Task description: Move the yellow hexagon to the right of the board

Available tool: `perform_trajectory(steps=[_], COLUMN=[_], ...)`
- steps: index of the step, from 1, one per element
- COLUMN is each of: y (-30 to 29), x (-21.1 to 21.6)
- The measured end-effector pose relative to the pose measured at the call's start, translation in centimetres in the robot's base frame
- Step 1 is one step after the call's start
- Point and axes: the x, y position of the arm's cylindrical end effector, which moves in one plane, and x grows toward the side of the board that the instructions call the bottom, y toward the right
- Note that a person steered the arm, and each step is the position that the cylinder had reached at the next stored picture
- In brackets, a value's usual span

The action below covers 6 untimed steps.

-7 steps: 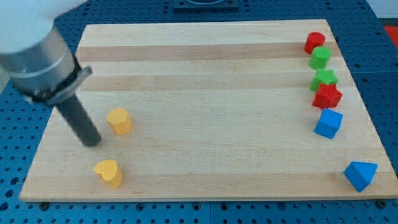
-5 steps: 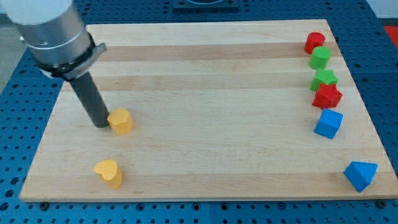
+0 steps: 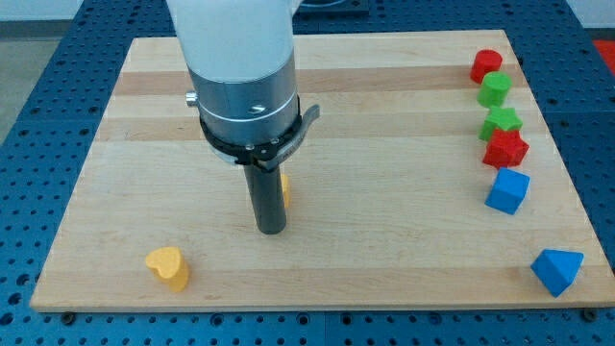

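Note:
The yellow hexagon (image 3: 284,189) is near the middle of the board, mostly hidden behind my dark rod; only a thin yellow sliver shows at the rod's right side. My tip (image 3: 271,229) rests on the board just left of and below that sliver, touching or almost touching the block. The arm's grey and white body covers the board above it.
A yellow heart block (image 3: 168,267) lies at the bottom left. Along the right edge, from the top: a red block (image 3: 486,65), two green blocks (image 3: 494,89) (image 3: 501,122), a red star (image 3: 505,149), a blue cube (image 3: 507,190) and a blue block (image 3: 557,270). The wooden board (image 3: 384,231) lies on a blue pegboard.
My tip has swept right from the board's left side to near its middle. The yellow hexagon has moved right with it, by about a hundred pixels.

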Motion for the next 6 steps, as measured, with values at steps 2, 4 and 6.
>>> perform_trajectory(steps=[2, 4, 6], y=[-7.4, -7.8, -3.9], x=[0.8, -4.9, -4.5])
